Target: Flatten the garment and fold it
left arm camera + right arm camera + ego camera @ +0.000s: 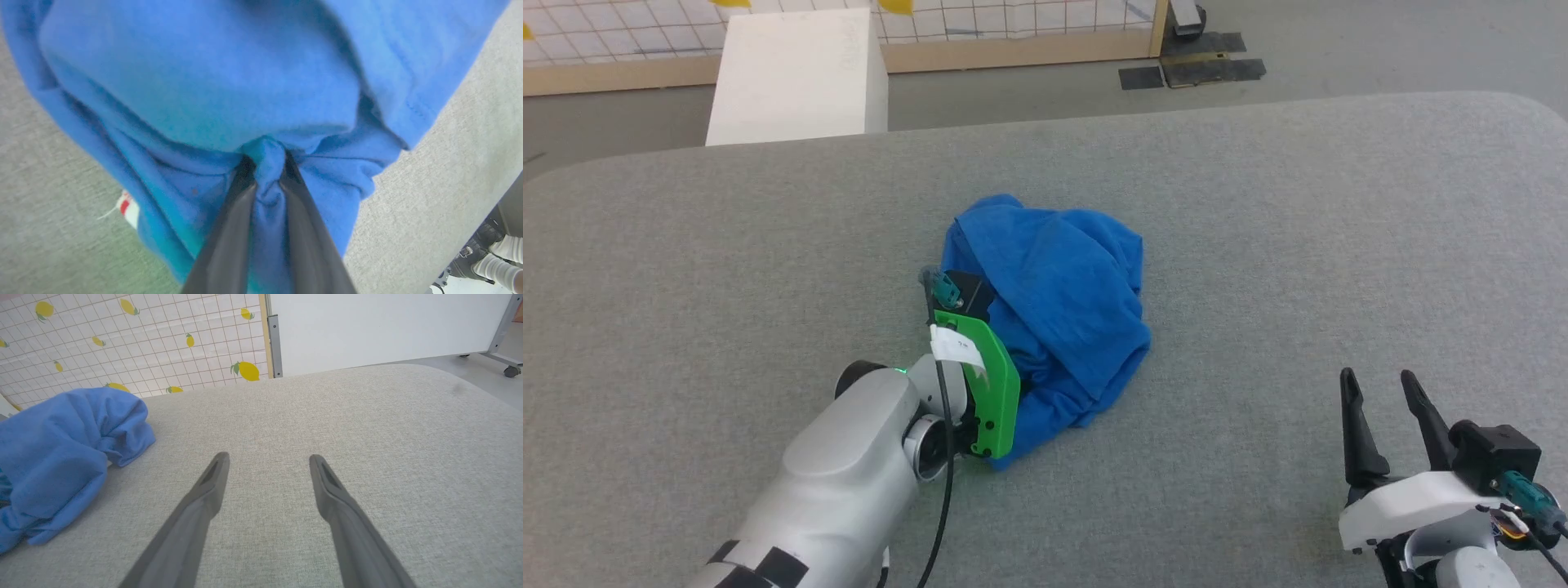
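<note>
garment (1054,286): crumpled heap
left gripper (267,161): clamped on garment fold
right gripper (1379,376): jaws spread, empty, well right of garment

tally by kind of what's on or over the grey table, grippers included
garment: 1
grippers: 2, the left gripper shut on the garment, the right gripper open over bare table
total: 3

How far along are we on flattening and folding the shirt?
Done: nothing flattened; the bright blue soft jersey garment lies in a heap on the grey fabric table. In hand: the left gripper pinches a fold of it. The right gripper hangs open, apart. Left: spreading flat, then every fold.
</note>
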Controlling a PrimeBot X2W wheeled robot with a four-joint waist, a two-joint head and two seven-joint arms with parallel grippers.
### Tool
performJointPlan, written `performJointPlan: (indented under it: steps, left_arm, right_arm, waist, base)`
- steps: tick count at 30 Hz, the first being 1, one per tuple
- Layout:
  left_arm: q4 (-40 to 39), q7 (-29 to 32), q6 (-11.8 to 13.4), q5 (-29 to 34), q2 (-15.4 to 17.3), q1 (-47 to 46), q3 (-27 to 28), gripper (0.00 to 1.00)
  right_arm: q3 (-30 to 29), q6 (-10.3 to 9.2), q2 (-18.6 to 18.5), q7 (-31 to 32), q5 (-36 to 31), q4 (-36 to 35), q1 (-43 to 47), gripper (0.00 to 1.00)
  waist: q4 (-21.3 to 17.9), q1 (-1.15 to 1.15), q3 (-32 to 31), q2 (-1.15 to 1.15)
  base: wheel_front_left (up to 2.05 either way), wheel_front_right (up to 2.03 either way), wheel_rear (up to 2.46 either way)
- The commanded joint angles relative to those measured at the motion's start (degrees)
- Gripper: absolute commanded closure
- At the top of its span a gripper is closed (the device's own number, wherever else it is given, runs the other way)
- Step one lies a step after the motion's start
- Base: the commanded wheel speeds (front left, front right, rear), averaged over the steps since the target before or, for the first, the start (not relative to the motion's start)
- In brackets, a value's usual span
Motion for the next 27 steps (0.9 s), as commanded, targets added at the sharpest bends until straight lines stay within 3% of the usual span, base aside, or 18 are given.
performJointPlan:
  steps: [1, 2, 8, 14, 19, 20, 23, 24, 27]
  left_arm:
    - [0.74, 0.04, -0.14, -0.43, -0.31, 1.40, -0.15, 0.53]
    - [0.95, -0.18, -0.15, -0.77, -0.47, 1.34, 0.09, 0.00]
    - [-0.44, -3.47, 0.06, -3.51, 0.05, -0.79, 4.23, 0.00]
    - [-5.09, -10.25, 1.07, -6.20, 2.61, -2.54, 10.66, 0.00]
    - [-9.23, -21.98, 4.28, -3.42, 7.12, -1.49, 15.22, 0.00]
    - [-11.49, -30.70, 6.56, -0.19, 10.45, 0.59, 17.41, 0.00]
    - [-13.74, -38.32, 9.00, 3.61, 13.18, 3.49, 18.48, 0.00]
    - [-16.10, -40.98, 11.42, 6.58, 14.84, 7.00, 19.59, 0.00]
    - [-19.12, -41.69, 13.40, 8.88, 15.77, 11.81, 21.09, 0.00]
  right_arm:
    - [-0.03, -0.08, 0.00, -0.32, 0.21, 0.20, -0.23, 0.00]
    - [-0.08, -0.08, 0.00, -0.32, 0.21, 0.27, -0.09, 0.00]
    - [-0.38, -0.08, 0.00, -0.33, 0.11, 0.55, 0.54, 0.00]
    - [-0.52, -0.08, 0.00, -0.33, 0.38, 0.86, 1.54, 0.00]
    - [-0.78, -0.08, 0.00, -0.33, 0.54, 0.85, 2.01, 0.00]
    - [-1.09, -0.08, 0.00, -0.33, 0.64, 0.57, 2.15, 0.00]
    - [-1.38, -0.08, 0.00, -0.33, 0.76, 0.31, 2.39, 0.00]
    - [-1.47, -0.08, 0.00, -0.33, 0.90, 0.19, 2.69, 0.00]
    - [-1.34, -0.08, 0.00, -0.33, 1.00, 0.06, 2.77, 0.00]
  waist:
    - [0.51, 0.00, -0.54, 0.00]
    - [0.83, 0.00, -0.94, 0.00]
    - [2.81, 0.00, -3.50, 0.00]
    - [4.95, 0.00, -6.27, 0.00]
    - [6.33, 0.00, -7.60, 0.00]
    - [6.85, 0.00, -8.08, 0.00]
    - [7.26, 0.00, -8.37, 0.00]
    - [7.41, 0.00, -8.61, 0.00]
    - [7.30, 0.00, -8.68, 0.00]
  base:
    - [0.00, 0.00, 0.00]
    - [0.00, 0.00, 0.00]
    - [0.00, 0.00, 0.00]
    - [0.00, 0.00, 0.00]
    - [0.00, 0.00, 0.00]
    - [0.00, 0.00, 0.00]
    - [0.00, 0.00, 0.00]
    - [0.00, 0.00, 0.00]
    - [0.00, 0.00, 0.00]
